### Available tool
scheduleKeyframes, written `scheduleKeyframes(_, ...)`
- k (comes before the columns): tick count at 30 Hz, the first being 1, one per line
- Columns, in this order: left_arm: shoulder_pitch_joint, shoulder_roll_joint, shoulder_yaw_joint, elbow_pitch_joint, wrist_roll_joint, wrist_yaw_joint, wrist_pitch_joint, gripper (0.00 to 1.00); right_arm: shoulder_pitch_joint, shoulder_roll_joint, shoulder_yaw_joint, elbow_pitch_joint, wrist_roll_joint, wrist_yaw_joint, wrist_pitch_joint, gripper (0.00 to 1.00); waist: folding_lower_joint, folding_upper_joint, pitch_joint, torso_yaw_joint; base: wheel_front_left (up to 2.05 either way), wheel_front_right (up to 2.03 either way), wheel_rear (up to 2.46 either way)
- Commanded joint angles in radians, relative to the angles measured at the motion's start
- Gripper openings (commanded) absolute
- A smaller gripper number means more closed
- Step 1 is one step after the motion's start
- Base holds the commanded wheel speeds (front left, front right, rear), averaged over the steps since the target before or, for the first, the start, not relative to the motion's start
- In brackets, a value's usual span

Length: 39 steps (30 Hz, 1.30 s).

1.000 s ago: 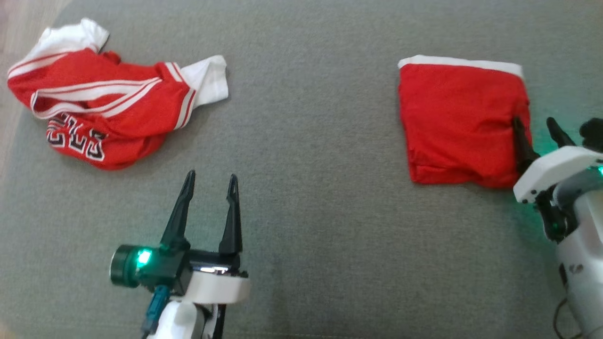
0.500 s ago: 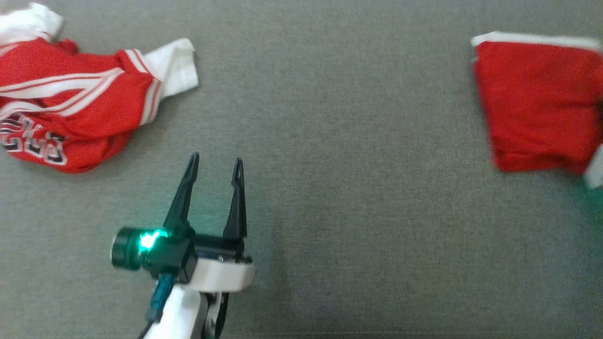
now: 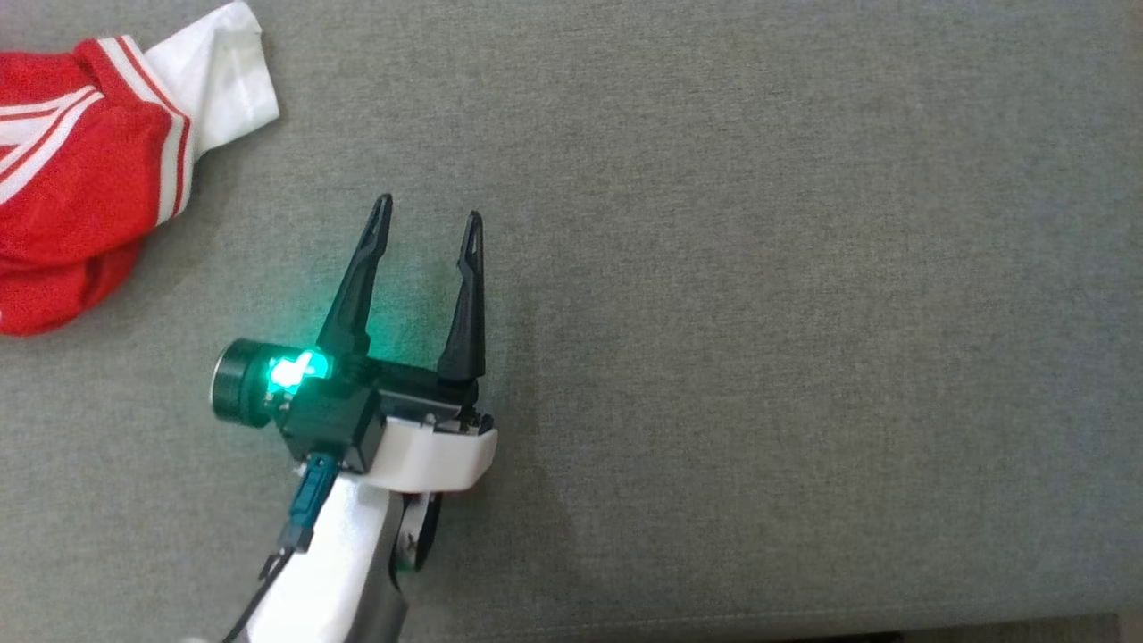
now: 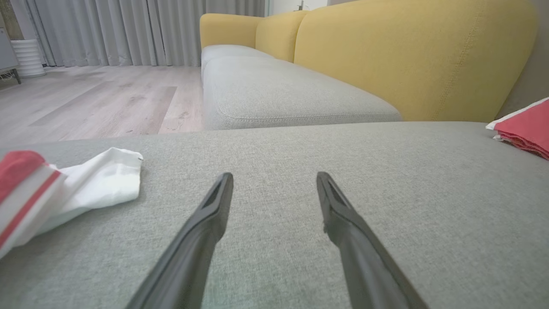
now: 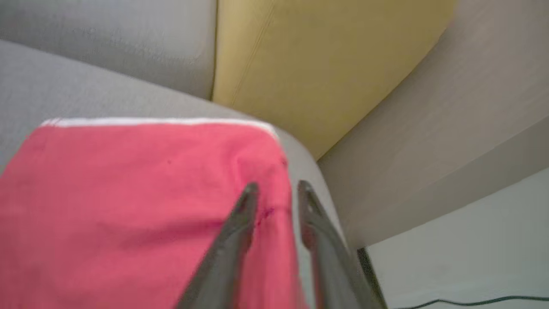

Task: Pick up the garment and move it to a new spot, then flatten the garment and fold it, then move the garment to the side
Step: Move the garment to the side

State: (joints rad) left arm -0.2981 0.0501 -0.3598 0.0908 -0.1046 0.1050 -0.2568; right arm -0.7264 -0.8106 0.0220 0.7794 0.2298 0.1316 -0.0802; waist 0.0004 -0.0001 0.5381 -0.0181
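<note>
Head view. The left pincer (image 3: 429, 216) hangs over the middle of a grey upholstered seat (image 3: 759, 313), its two dark fingers spread apart and empty, with a green light lit on its wrist. A crumpled red-and-white jersey (image 3: 80, 179) lies on the seat at the upper left, its white sleeve (image 3: 223, 71) turned toward the pincer but well apart from it.

Left wrist view. The spread fingers point across bare grey fabric. The white sleeve lies to their left. At the right edge a folded red garment (image 4: 525, 128) rests on the same seat, well apart from the jersey. Beyond lie a second grey seat (image 4: 279, 94), yellow backrests (image 4: 407, 56), a wooden floor (image 4: 98, 98) and grey curtains (image 4: 128, 30).

Right wrist view (blurred). The right pincer (image 5: 278, 187) is over the right-hand edge of the folded red garment, near the seat's corner. Its fingers stand partly apart, a narrow gap showing between the tips and no cloth pinched there. Whether the tips touch the fabric cannot be told. A white band (image 5: 158, 122) runs along the garment's far edge.
</note>
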Motion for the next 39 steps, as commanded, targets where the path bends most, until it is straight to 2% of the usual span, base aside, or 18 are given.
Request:
scheduleKeyframes(1,-0.018,0.000,0.022,-0.028,0.001,-0.002,-0.005,1.00,-0.002,-0.025,-0.031,-0.045,-0.053,-0.001,-0.023,1.00,-0.0004,0.0001,-0.020,0.003,0.00,0.00,0.00)
scheduleKeyframes(3,-0.017,0.000,0.025,-0.024,-0.002,0.000,-0.005,1.00,-0.001,0.038,-0.079,-0.074,-0.122,-0.001,-0.044,1.00,-0.0004,0.0001,-0.048,0.006,0.00,0.00,0.00)
scheduleKeyframes(8,0.014,0.000,0.035,-0.002,-0.013,0.009,-0.005,1.00,0.073,0.272,-0.162,-0.155,-0.244,-0.001,-0.081,1.00,-0.0004,0.0001,-0.159,0.022,0.00,0.00,0.00)
scheduleKeyframes(9,0.014,0.000,0.035,-0.002,-0.013,0.009,-0.005,1.00,0.073,0.272,-0.162,-0.155,-0.244,-0.001,-0.081,1.00,-0.0004,0.0001,-0.159,0.022,0.00,0.00,0.00)
scheduleKeyframes(13,0.059,0.000,0.054,0.015,-0.019,0.022,-0.005,1.00,0.178,0.471,-0.162,-0.207,-0.255,-0.001,-0.124,1.00,-0.0004,0.0001,-0.263,0.034,0.00,0.00,0.00)
scheduleKeyframes(15,0.086,0.000,0.067,0.026,-0.023,0.031,-0.005,1.00,0.232,0.544,-0.143,-0.216,-0.240,-0.001,-0.151,1.00,-0.0004,0.0001,-0.317,0.040,0.00,0.00,0.00)
scheduleKeyframes(20,0.163,0.000,0.103,0.058,-0.019,0.051,-0.005,1.00,0.373,0.675,-0.076,-0.256,-0.203,-0.001,-0.180,1.00,-0.0004,0.0001,-0.446,0.053,0.00,0.00,0.00)
scheduleKeyframes(24,0.221,0.000,0.132,0.089,-0.011,0.045,-0.005,1.00,0.506,0.721,-0.012,-0.366,-0.151,-0.001,-0.181,1.00,-0.0004,0.0001,-0.530,0.059,0.00,0.00,0.00)
scheduleKeyframes(29,0.281,0.000,0.173,0.089,0.010,0.044,-0.005,1.00,0.632,0.742,0.032,-0.449,-0.137,-0.001,-0.181,1.00,-0.0004,0.0001,-0.583,0.056,0.00,0.00,0.00)
scheduleKeyframes(39,0.332,0.000,0.204,0.074,0.042,0.038,-0.005,1.00,0.737,0.758,0.010,-0.510,-0.159,-0.001,-0.181,1.00,-0.0004,0.0001,-0.622,0.061,0.00,0.00,0.00)
